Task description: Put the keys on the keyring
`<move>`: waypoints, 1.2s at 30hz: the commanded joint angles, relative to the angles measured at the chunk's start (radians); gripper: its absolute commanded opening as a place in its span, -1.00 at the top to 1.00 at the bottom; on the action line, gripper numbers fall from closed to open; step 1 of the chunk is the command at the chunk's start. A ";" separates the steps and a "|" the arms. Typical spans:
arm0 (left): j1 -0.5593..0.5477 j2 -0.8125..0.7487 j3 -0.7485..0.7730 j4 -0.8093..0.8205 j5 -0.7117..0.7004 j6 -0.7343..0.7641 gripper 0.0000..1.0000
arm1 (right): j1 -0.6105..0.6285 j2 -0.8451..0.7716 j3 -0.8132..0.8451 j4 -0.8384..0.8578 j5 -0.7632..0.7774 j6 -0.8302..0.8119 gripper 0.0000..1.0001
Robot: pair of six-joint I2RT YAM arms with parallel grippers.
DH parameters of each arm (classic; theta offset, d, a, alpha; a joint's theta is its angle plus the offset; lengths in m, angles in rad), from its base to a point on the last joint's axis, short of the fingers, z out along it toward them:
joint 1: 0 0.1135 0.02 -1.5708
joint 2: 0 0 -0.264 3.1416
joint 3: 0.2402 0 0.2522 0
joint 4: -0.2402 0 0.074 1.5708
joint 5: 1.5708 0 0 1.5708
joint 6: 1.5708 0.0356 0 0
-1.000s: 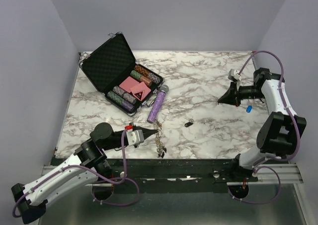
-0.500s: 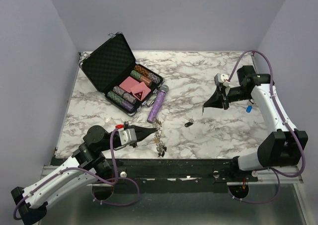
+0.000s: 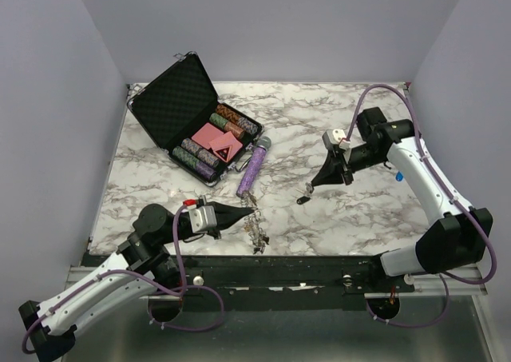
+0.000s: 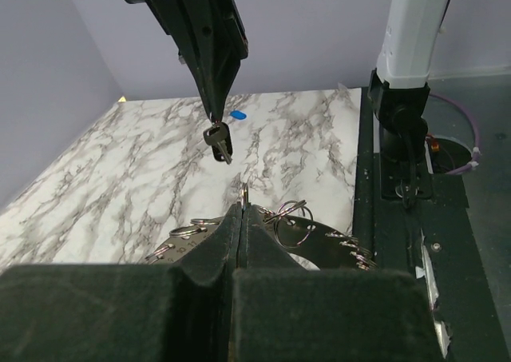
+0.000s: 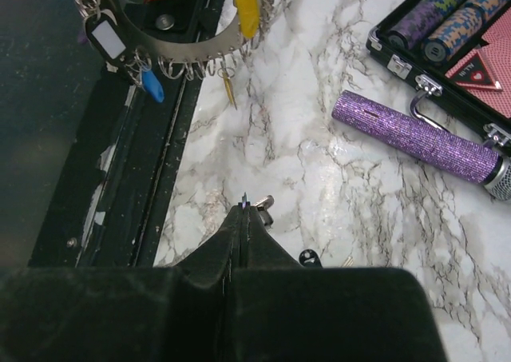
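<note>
Marble desk [image 3: 351,210]; left gripper [image 3: 248,212] closed on the keyring [image 3: 256,232] at the desk's near edge; right gripper [image 3: 309,190] clamped on a silver key [image 3: 303,199] above mid-desk; blue-capped key [image 4: 237,115] lies near the right edge.

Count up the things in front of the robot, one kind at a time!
keyring full of keys: 1
loose key: 1
purple glitter tube: 1
poker chip case: 1
small blue piece: 1
Total: 5
</note>
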 commanded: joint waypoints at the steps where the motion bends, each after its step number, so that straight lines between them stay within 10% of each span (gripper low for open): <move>1: 0.005 0.008 -0.015 0.115 0.019 -0.050 1.00 | 0.039 -0.034 0.000 -0.087 -0.001 0.010 0.99; 36: 0.009 0.043 -0.036 0.156 -0.036 -0.075 1.00 | 0.069 -0.005 0.022 -0.085 -0.055 0.073 0.99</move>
